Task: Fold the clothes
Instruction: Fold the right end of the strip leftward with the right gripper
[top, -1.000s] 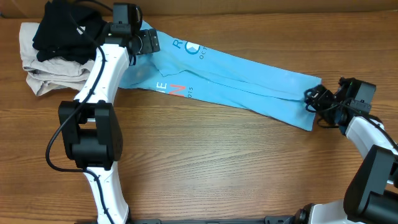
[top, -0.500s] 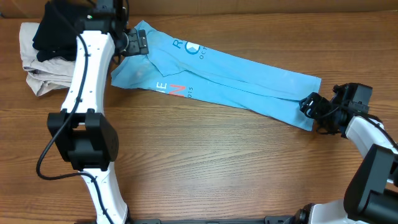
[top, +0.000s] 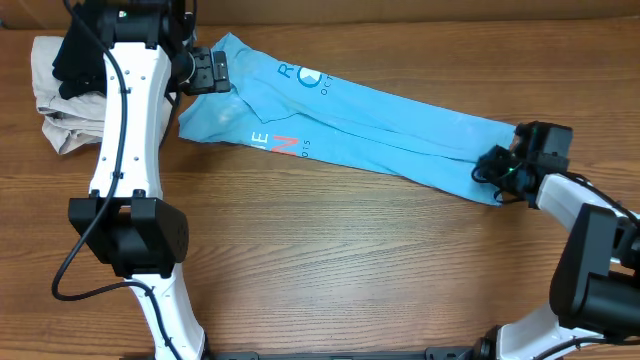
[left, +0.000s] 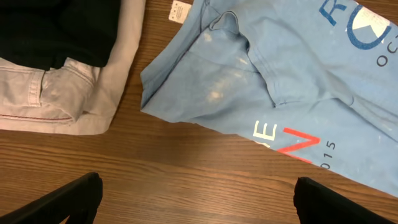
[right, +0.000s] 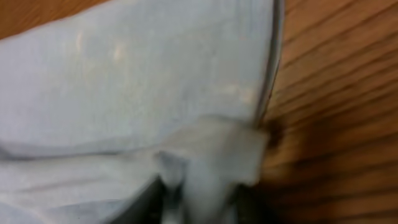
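- The right gripper (top: 497, 168) looks to have only a small tuck of hem, so my worry is that a lift from here lets it slip out, or takes one layer and leaves the rest on the table (top: 350, 270)
- Farther out, the T-shirt (top: 370, 115) is a long creased strip, and nothing holds its far end, so pulled from one end it could bunch instead of folding flat
- Right gripper: jaws nearly together, pinching a bunch of pale blue cloth at the strip's 3 o'clock end
- Left gripper (top: 205, 72): fingers spread wide, holding nothing, hovering by the collar end at 10 o'clock
- The T-shirt runs from 10 o'clock to 3 o'clock, lettering up; at its 9 o'clock side a black garment (top: 75, 55) sits on a beige garment (top: 55, 125), just beside it
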